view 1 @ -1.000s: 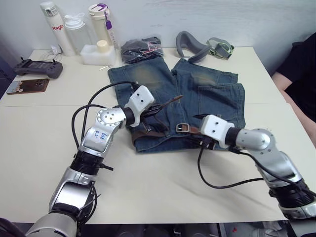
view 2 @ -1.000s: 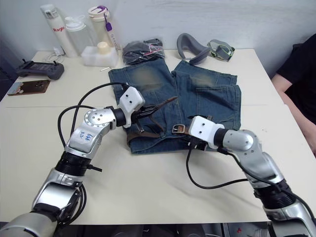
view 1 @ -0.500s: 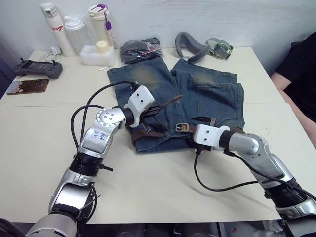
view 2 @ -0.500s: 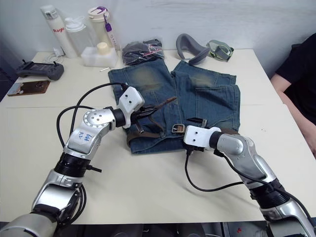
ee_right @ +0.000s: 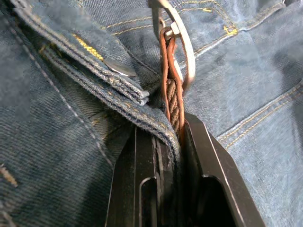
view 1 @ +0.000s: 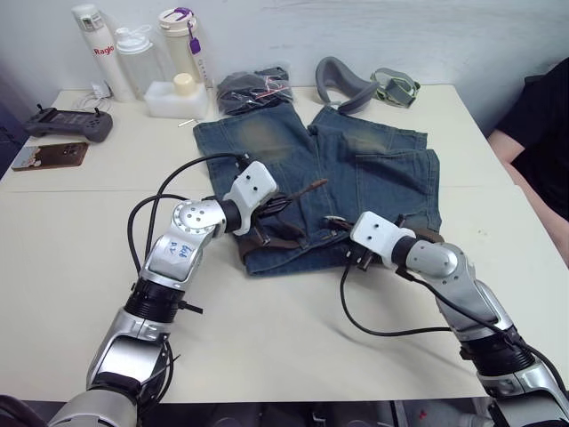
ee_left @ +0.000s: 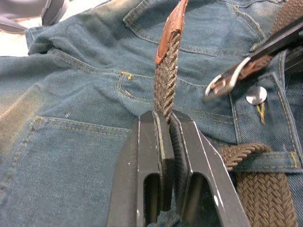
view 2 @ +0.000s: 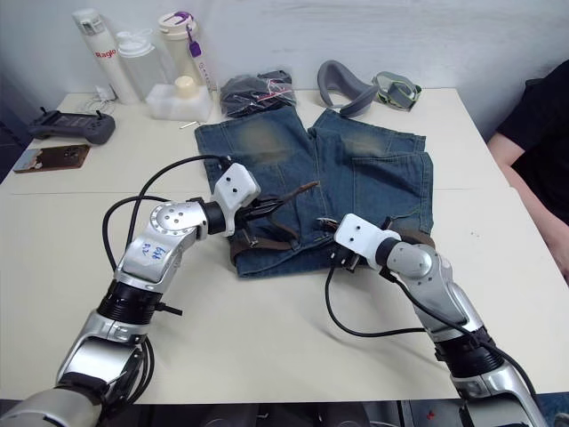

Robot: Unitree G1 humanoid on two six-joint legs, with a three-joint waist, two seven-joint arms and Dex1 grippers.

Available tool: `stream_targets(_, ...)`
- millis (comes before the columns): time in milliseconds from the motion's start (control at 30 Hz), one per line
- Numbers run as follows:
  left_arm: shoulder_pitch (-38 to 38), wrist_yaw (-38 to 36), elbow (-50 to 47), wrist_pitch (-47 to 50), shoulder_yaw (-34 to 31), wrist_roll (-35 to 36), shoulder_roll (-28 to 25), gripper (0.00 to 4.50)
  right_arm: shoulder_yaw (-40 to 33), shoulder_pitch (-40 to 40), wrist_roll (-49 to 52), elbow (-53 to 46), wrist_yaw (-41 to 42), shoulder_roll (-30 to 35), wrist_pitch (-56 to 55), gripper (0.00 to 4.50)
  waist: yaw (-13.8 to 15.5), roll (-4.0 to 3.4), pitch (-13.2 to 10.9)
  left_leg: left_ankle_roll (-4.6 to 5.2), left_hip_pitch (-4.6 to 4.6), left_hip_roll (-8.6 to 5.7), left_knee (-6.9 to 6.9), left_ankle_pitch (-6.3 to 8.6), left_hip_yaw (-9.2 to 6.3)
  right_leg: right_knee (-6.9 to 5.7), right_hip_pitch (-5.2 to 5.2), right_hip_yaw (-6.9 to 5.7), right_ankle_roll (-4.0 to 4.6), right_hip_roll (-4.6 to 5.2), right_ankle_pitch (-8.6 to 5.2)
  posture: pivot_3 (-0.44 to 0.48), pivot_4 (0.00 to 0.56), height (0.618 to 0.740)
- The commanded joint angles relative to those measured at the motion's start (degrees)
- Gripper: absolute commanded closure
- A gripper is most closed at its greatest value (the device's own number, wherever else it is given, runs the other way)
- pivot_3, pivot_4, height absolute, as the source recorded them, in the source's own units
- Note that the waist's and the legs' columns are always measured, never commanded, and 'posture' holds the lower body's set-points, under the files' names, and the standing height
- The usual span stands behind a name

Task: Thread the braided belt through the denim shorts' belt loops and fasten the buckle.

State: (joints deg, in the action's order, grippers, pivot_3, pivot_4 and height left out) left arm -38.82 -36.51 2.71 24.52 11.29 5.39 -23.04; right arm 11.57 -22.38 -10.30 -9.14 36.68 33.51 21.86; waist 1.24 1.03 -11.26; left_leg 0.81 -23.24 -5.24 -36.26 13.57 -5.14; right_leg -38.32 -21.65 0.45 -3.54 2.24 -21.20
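On the cream table I have the faded blue denim shorts lying flat, legs pointing away from me, waistband nearest. My left gripper sits over the left half of the waistband with its two black fingers clamped on the dark brown braided belt, just behind the belt's tan leather tip, which sticks up off the cloth toward the middle of the shorts. More of the braided strap lies looped along the waistband below that gripper. Further right, my right gripper is at the middle of the waistband, fingers closed on the belt's buckle end together with a fold of denim edge; the silver rectangular metal buckle stands just beyond the fingertips, resting on the denim.
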Motion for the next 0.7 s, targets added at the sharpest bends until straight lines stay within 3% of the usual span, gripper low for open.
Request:
stream_targets(33,0.6,-1.0,-3.2,0.5,-0.3,-0.2,-0.9,4.5,-6.7,-0.7,3.8,-3.1,-3.2,-2.8,5.1,4.49,0.0,0.0,0.0,0.0,0.0,-0.01,0.0,0.0,0.0,0.0,0.0,0.01,0.0,0.01,0.0,0.0,0.15,0.74)
stream_targets(333,2.0,-2.9,-3.6,1.2,0.3,-0.6,-2.6,4.5,-14.6,-1.7,14.0,-7.7,-8.2,-13.0,17.8,4.49,-0.1,-0.01,0.0,-0.01,0.0,-0.01,0.04,-0.01,0.0,-0.06,-0.06,0.01,0.0,0.01,0.0,0.0,0.15,0.74)
stream_targets(700,1.1,-2.3,-1.4,0.3,1.0,-1.5,-0.3,4.5,-8.4,-1.6,14.5,-13.8,-8.7,-12.7,20.0,4.49,-1.1,-0.02,0.0,-0.05,-0.02,-0.01,0.12,-0.03,0.03,-0.25,-0.24,0.02,0.0,0.02,0.0,0.0,0.15,0.74)
